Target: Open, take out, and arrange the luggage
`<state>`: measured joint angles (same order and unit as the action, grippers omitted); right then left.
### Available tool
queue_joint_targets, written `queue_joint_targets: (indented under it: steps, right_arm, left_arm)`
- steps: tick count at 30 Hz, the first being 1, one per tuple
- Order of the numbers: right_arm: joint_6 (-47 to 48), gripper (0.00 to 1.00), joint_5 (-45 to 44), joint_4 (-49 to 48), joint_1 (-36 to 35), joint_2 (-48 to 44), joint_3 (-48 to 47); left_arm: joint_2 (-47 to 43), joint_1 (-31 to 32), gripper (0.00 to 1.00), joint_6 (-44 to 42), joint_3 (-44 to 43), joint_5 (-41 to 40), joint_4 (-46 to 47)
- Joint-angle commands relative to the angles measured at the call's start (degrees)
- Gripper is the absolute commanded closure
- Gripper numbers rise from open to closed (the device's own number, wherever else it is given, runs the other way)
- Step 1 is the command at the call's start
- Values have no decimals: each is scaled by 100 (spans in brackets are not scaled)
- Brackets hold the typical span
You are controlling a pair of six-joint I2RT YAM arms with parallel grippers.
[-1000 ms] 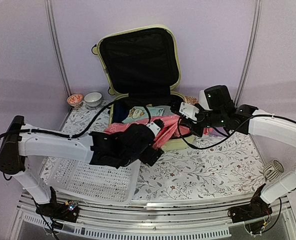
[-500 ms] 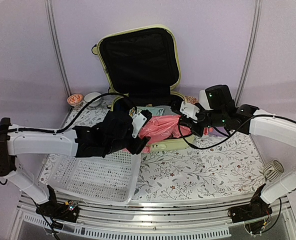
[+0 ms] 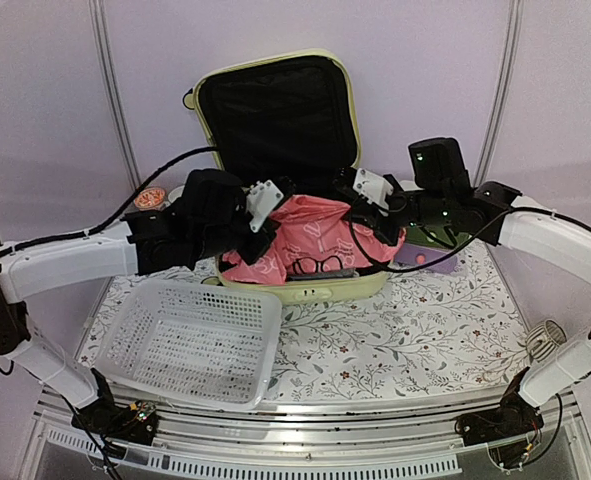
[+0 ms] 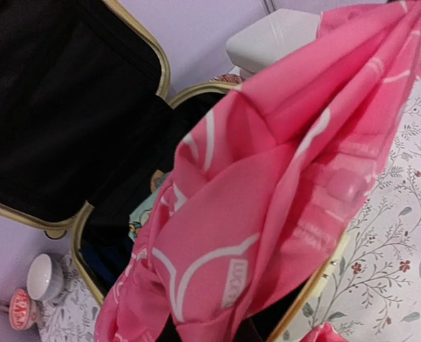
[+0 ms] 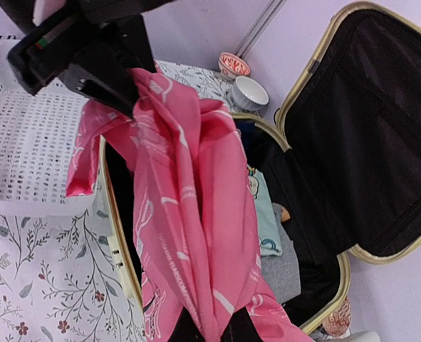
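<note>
While the luggage (image 3: 275, 115) stands open at the middle of the table's (image 3: 425, 330) far edge, lid upright against the back wall, a pink cloth with white print (image 3: 310, 235) hangs stretched above its lower shell. The left gripper (image 3: 260, 222) is clamped on the cloth's left end, and the right gripper (image 3: 358, 208) is clamped on its right end. Other clothing (image 5: 267, 228) lies in the shell beneath. A white slatted basket (image 3: 205, 288) sits at the near left corner, just beside the luggage. A small white bowl (image 4: 45, 276) stands at the far left corner.
</note>
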<state>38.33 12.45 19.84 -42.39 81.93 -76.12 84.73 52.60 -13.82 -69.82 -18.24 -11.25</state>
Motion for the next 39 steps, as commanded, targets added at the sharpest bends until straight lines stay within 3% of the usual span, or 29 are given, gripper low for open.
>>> queue_joint_targets:
  steps: [1,5,8,14,20,23,35,39]
  right_arm:
    - [-58,98,50,106,-392,111,-707]
    - [-263,98,190,349,-745,466,-1429]
    - [-362,98,162,421,-1085,673,-1757]
    - [-545,98,234,165,-1657,1157,-1995]
    - [-750,99,252,-163,-1992,1716,-2119]
    - [-840,98,209,-197,-2122,1948,-2225]
    - [-684,99,-71,-111,-2411,2319,-2174]
    - [-465,99,-221,69,-2574,2480,-2122]
  left_arm:
    - [-567,-711,100,-1201,115,-363,-131]
    - [-1319,-1051,100,-2321,633,118,271]
    - [-1789,-1581,100,-2495,652,647,-90]
    - [-2599,-1884,100,-3079,886,166,-874]
    - [-3086,-1955,100,-3141,1160,-739,-1502]
    - [-3231,-1973,100,-2939,1271,-791,-1949]
    - [-3965,-1977,100,-2949,1734,-410,-2850]
    - [-3925,-1965,100,-3008,1788,342,-3554]
